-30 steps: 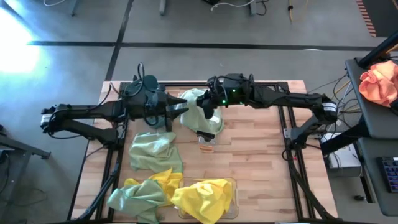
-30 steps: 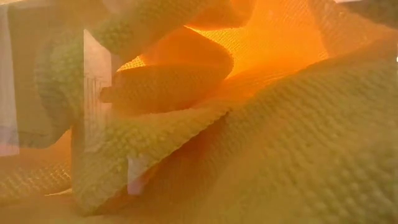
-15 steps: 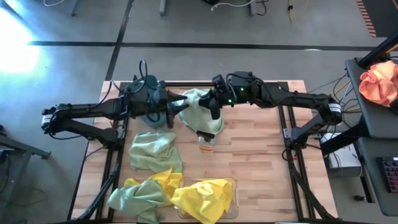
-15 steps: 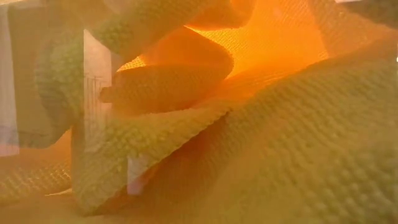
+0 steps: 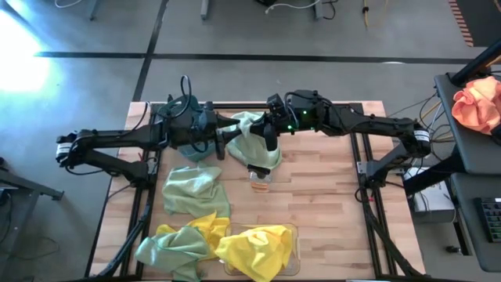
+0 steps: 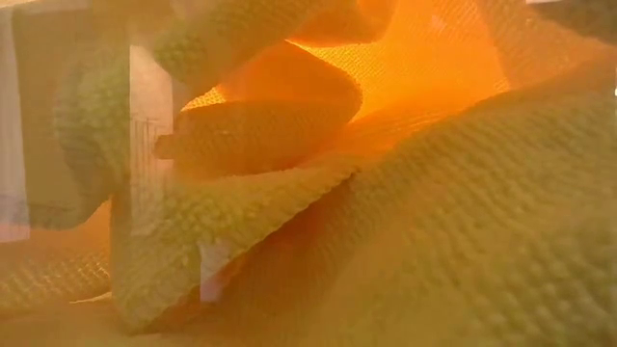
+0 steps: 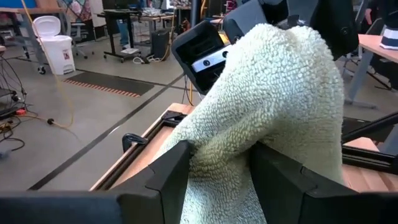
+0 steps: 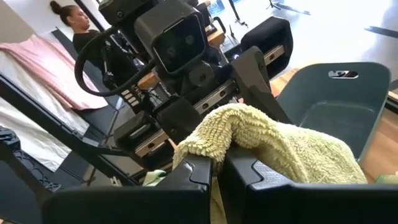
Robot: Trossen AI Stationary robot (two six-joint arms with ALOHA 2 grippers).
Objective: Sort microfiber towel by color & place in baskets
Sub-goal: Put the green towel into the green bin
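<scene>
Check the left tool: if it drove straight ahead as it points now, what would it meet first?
The pale green towel, already between the left tool's open fingers; behind it, likely the right tool, shut on that towel.

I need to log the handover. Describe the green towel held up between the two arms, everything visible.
The pale sage green towel is a soft, nubbly looped cloth hanging crumpled in the air near the far edge of the table. The right tool is shut on a fold at its top. The left tool has its fingers on either side of the towel's hanging body, not yet closed. The towel's lower part drapes toward the wood; the teal basket sits just beyond it.
</scene>
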